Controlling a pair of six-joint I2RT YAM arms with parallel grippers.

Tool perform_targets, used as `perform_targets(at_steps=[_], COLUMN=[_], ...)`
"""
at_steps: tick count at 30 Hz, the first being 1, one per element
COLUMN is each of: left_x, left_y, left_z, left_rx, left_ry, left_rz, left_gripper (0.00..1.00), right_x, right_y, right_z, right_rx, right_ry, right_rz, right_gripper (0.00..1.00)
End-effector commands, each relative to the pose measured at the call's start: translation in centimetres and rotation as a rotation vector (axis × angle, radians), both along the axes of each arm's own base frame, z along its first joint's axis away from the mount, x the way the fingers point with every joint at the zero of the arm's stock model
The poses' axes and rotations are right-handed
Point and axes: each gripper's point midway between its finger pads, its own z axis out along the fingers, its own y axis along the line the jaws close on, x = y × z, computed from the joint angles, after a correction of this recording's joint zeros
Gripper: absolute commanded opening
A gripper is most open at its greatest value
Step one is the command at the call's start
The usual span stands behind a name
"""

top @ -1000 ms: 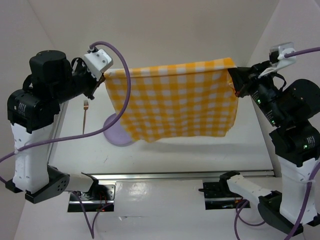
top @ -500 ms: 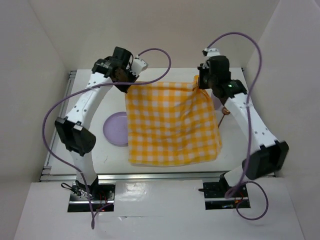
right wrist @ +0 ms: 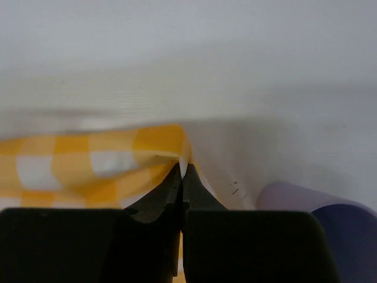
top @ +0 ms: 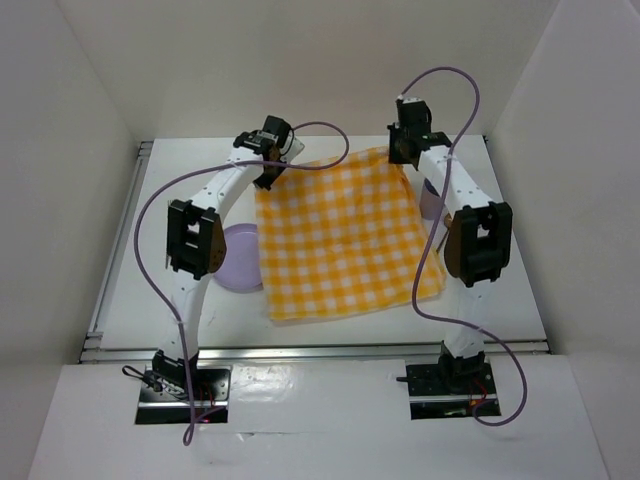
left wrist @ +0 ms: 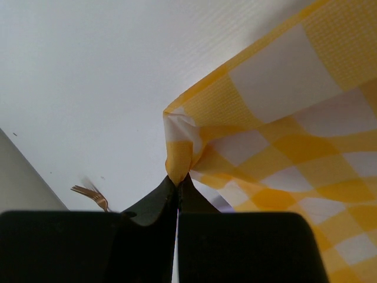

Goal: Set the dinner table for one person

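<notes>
- Two containers, both lilac: nearer, a flat plate (top: 230, 262) on the left half of the dinner table (top: 150, 305), right part hidden under the left edge of the checked cloth (top: 340, 235)
- Farther off on the right, a cup (right wrist: 283, 197) just beside the cloth's right edge and partly behind the right arm; inside partly seen in the right wrist view
- Dinner table white and plain, filling the floor of the enclosure, with a metal rail (top: 320, 350) along the near edge and white walls (top: 60, 150) to the left, to the right and at the back
- Yellow-and-white cloth spread over the middle of the tabletop, near edge lying short of the rail, far edge stretched between the two arms
- Left gripper (left wrist: 178, 177) at the far left, jaws pressed together on the cloth's far left corner, fabric bunched at the tips
- Right gripper (right wrist: 182, 168) at the far right, jaws likewise clamped on the far right corner
- Blurred fork (left wrist: 88, 191) on the bare tabletop left of the left gripper, apart from the cloth
- Purple cables (top: 150, 210) looping high over both arms, crossing above the cloth's far left corner and right edge
</notes>
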Motion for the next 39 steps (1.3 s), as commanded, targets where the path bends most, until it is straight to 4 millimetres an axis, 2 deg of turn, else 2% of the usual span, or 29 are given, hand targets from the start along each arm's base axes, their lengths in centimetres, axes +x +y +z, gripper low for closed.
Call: perform_targets(at_steps=[1, 2, 3, 4, 6, 7, 8, 10, 11, 12, 13, 15, 16, 18, 19, 20, 22, 23, 24, 25, 26, 28, 29, 32, 33, 35, 36, 38, 39], left_x=[2.9, 3.3, 3.5, 3.7, 4.3, 4.7, 4.7, 4.9, 4.9, 4.5, 3.9, 2.1, 0.0, -2.8, -5.6, -6.9, -8.9, -11.0, -11.5, -12.3, -13.4, -14.2, -15.1, -16.2, -15.9, -16.1, -15.9, -15.9, -15.6], left_y=[0.8, 0.9, 0.8, 1.0, 0.9, 1.1, 1.3, 1.7, 2.3, 3.2, 3.8, 5.3, 5.5, 7.1, 7.9, 7.9, 9.5, 9.5, 9.8, 10.4, 10.6, 11.3, 10.8, 10.4, 10.8, 11.9, 12.2, 13.2, 13.2], left_z=[1.4, 1.6, 1.0, 1.2, 1.8, 3.0, 4.0, 6.1, 7.6, 9.5, 10.3, 11.5, 9.0, 6.5, 4.3, 3.1, 1.7, 0.5, 0.0, -0.6, -1.8, -3.0, -3.9, -5.9, -6.2, -7.6, -7.9, -8.9, -9.0], left_rx=[0.026, 0.029, 0.030, 0.038, 0.034, 0.030, 0.032, 0.036, 0.050, 0.048, 0.034, -0.016, -0.039, -0.059, -0.058, -0.089, -0.091, -0.113, -0.127, -0.133, -0.139, -0.160, -0.206, -0.262, -0.265, -0.218, -0.203, -0.201, -0.201], left_ry=[-0.125, -0.145, -0.143, -0.155, -0.185, -0.226, -0.244, -0.299, -0.334, -0.361, -0.353, -0.322, -0.205, -0.083, 0.007, 0.052, 0.089, 0.136, 0.146, 0.168, 0.201, 0.233, 0.274, 0.343, 0.338, 0.362, 0.361, 0.379, 0.377], left_rz=[0.074, 0.081, 0.081, 0.088, 0.094, 0.115, 0.122, 0.153, 0.174, 0.192, 0.203, 0.226, 0.218, 0.234, 0.237, 0.229, 0.257, 0.254, 0.258, 0.274, 0.280, 0.311, 0.316, 0.322, 0.332, 0.351, 0.341, 0.362, 0.362], left_gripper=[0.00, 0.00, 0.00, 0.14, 0.49, 0.63, 0.80, 0.91, 0.95, 0.96, 0.96, 0.92, 0.89, 0.83, 0.76, 0.73, 0.71, 0.71, 0.70, 0.70, 0.70, 0.70, 0.70, 0.68, 0.68, 0.67, 0.65, 0.54, 0.48], right_x=[2.6, 2.9, 3.2, 3.6, 3.9, 4.1, 4.0, 3.6, 3.0, 2.5, 1.6, 0.2, -0.5, -2.7, -3.7, -4.9, -6.8, -8.3, -9.3, -10.0, -11.7, -13.0, -14.8, -17.0, -18.6, -19.5, -20.6, -21.5, -22.6], right_y=[-1.4, -1.6, -1.5, -1.4, -1.3, -0.9, -0.7, -0.1, 0.6, 0.8, 1.9, 2.9, 4.2, 5.2, 6.4, 6.7, 7.3, 7.6, 7.8, 7.8, 7.9, 7.7, 8.0, 7.7, 7.4, 7.3, 6.9, 6.9, 6.7], right_z=[3.5, 3.2, 3.0, 4.3, 3.6, 5.2, 5.3, 7.0, 6.6, 8.9, 7.9, 8.9, 8.6, 6.7, 5.9, 3.8, 3.5, 1.5, 1.0, 1.8, -0.4, -0.6, -2.9, -4.9, -6.7, -7.1, -8.5, -8.9, -10.4], right_rx=[-0.003, -0.003, -0.003, 0.005, 0.004, 0.033, 0.038, 0.051, 0.042, 0.049, 0.039, 0.058, 0.079, 0.092, 0.112, 0.107, 0.122, 0.128, 0.133, 0.161, 0.171, 0.200, 0.212, 0.244, 0.233, 0.263, 0.257, 0.272, 0.270], right_ry=[-0.123, -0.125, -0.125, -0.154, -0.124, -0.147, -0.143, -0.174, -0.170, -0.230, -0.213, -0.228, -0.217, -0.138, -0.109, -0.052, -0.028, 0.024, 0.040, 0.021, 0.072, 0.066, 0.132, 0.192, 0.239, 0.239, 0.269, 0.265, 0.303], right_rz=[-0.100, -0.115, -0.115, -0.115, -0.120, -0.108, -0.101, -0.084, -0.079, -0.083, -0.069, -0.054, -0.036, -0.010, 0.014, 0.023, 0.038, 0.039, 0.040, 0.039, 0.038, 0.031, 0.036, 0.009, 0.001, -0.014, -0.026, -0.030, -0.039], right_gripper=[0.06, 0.11, 0.27, 0.41, 0.64, 0.69, 0.71, 0.72, 0.72, 0.73, 0.73, 0.73, 0.73, 0.73, 0.73, 0.73, 0.75, 0.75, 0.75, 0.75, 0.75, 0.75, 0.75, 0.75, 0.75, 0.75, 0.75, 0.75, 0.75])
